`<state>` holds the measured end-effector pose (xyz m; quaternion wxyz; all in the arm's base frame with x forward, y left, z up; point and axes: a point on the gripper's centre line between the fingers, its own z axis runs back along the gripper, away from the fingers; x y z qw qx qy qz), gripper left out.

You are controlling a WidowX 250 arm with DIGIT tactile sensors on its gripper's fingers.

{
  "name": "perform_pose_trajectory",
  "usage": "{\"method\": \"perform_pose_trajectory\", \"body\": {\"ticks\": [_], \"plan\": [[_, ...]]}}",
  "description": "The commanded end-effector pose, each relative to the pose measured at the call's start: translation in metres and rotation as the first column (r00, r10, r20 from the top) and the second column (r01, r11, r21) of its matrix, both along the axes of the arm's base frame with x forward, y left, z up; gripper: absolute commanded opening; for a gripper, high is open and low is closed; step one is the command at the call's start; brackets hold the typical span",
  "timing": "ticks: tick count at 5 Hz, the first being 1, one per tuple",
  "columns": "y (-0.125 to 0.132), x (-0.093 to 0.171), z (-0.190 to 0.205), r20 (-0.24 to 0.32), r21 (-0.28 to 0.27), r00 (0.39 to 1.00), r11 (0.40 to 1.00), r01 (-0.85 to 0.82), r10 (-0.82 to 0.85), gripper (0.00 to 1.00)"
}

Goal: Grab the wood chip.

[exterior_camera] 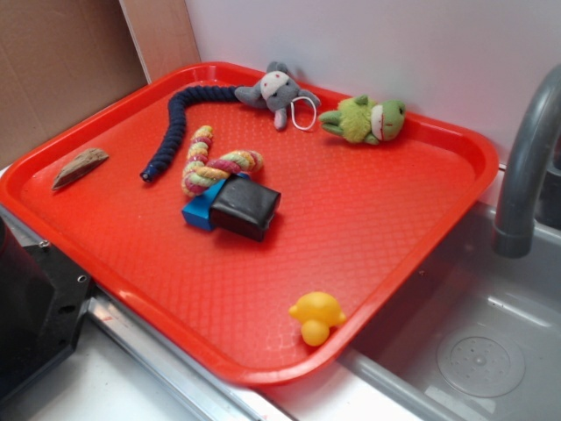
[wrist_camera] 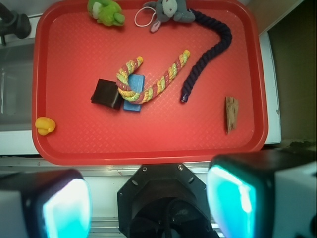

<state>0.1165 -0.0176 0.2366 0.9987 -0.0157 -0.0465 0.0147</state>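
Exterior view, left to right: a dark part of the robot (exterior_camera: 35, 307) fills the lower left corner, off the tray; whether it is the gripper cannot be told from here. The red tray (exterior_camera: 351, 237) covers most of the frame. The wood chip (exterior_camera: 79, 167) lies flat near the tray's left rim, alone, well apart from all else. Right of it a dark blue rope (exterior_camera: 180, 123) curves up towards a grey plush (exterior_camera: 279, 90) at the upper rim, which carries a white ring (exterior_camera: 304, 113). A multicoloured rope (exterior_camera: 215, 165) lies centre-left, its end touching a black block (exterior_camera: 246, 209) resting against a blue block (exterior_camera: 200, 213). A green plush (exterior_camera: 366, 119) lies at upper right of centre. A yellow duck (exterior_camera: 316, 317) sits near the lower rim. A grey faucet (exterior_camera: 526, 167) stands at the right edge over a sink (exterior_camera: 473, 351). Wrist view: the gripper (wrist_camera: 148, 198) sits in the lower frame, below the tray's near rim, fingers (wrist_camera: 67, 203) spread wide with nothing between them. The chip appears at right of centre, near the tray's right rim, well apart from the gripper.
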Motion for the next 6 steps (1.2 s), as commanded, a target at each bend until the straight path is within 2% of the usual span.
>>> {"method": "perform_pose_trajectory", "body": {"ticks": [1,2,3,4,5,6], "plan": [[0.000,0.000,0.000,0.000,0.000,1.000,1.000,0.000,0.000,1.00],[0.050,0.015,-0.041,0.015,0.034,0.998,0.998,-0.060,0.059,1.00],[0.096,0.023,-0.064,0.086,0.056,0.985,0.987,-0.154,0.149,1.00],[0.130,0.017,-0.095,0.124,0.041,0.966,0.972,-0.233,0.226,1.00],[0.153,0.017,-0.128,0.116,-0.004,0.962,0.969,-0.249,0.248,1.00],[0.165,0.016,-0.151,0.087,-0.023,0.959,0.963,-0.268,0.269,1.00]]}}
